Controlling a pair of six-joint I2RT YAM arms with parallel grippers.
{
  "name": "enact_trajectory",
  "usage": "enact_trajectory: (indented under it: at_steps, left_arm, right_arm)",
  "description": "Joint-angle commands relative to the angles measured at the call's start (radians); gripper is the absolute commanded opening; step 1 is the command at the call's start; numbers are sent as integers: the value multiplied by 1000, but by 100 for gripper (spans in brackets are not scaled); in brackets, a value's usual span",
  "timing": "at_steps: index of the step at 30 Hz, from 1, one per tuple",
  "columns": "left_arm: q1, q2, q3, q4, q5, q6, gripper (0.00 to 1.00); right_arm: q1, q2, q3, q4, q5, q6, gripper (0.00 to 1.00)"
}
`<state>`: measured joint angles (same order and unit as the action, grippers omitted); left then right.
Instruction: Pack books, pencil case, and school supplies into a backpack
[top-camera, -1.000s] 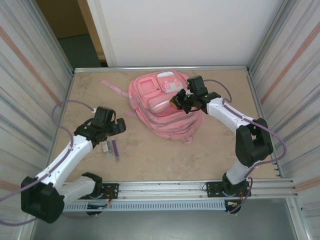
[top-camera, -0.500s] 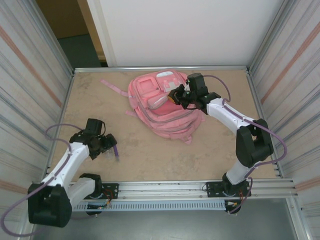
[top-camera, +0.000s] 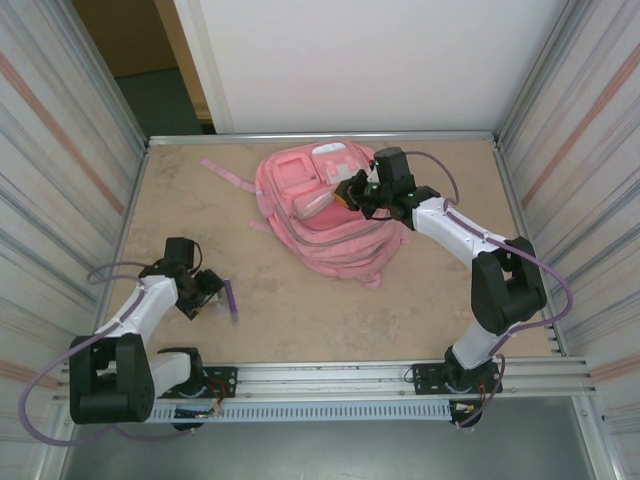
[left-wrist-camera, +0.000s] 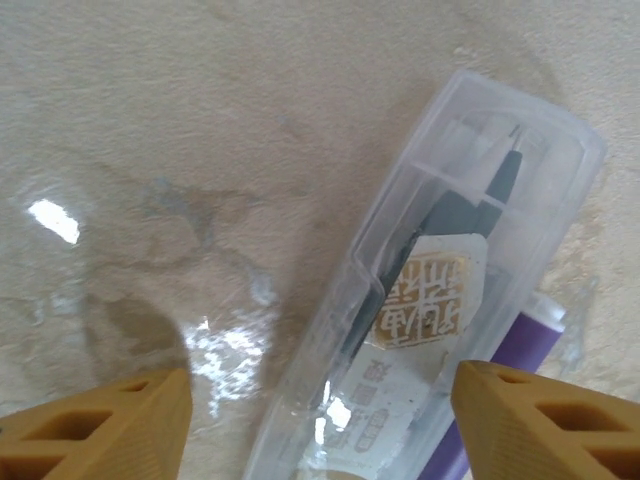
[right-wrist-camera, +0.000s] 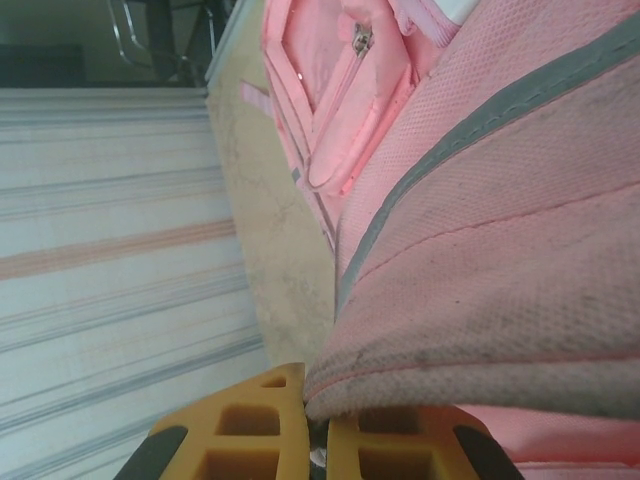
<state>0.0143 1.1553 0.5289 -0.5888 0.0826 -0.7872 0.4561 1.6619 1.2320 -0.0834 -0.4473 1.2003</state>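
Top external view puts the pink backpack (top-camera: 325, 225) at 12 o'clock on the tabletop (top-camera: 330, 310), a fold of its fabric pinched by the right gripper (top-camera: 352, 193), while at 8 o'clock the left gripper (top-camera: 207, 291) hangs spread over a clear plastic box (left-wrist-camera: 420, 300) and purple pen (top-camera: 231, 299), supplies seemingly left to pack.

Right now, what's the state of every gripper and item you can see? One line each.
left gripper, open, fingers either side of the clear plastic case.
right gripper, shut on a fold of backpack fabric.
backpack, lying front-up on the table, a front opening looks pulled apart.
clear plastic case, flat on the table, dark pen-like piece inside.
purple pen, lying against the case's side, not gripped.
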Motion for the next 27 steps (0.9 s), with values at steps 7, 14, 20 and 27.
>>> enact_trajectory:
  at_steps: [7, 14, 20, 27]
  left_arm:
    - [6, 115, 15, -21, 6, -32, 72]
    - [7, 127, 13, -12, -2, -52, 74]
    - [8, 103, 54, -75, -31, -81, 73]
    - [-27, 15, 131, -109, -95, -24, 81]
  right_arm:
    - [22, 2, -3, 28, -75, -15, 6]
    - [16, -6, -7, 17, -81, -19, 8]
    - [6, 2, -1, 12, -99, -19, 8]
    - [-2, 28, 33, -35, -112, -57, 10]
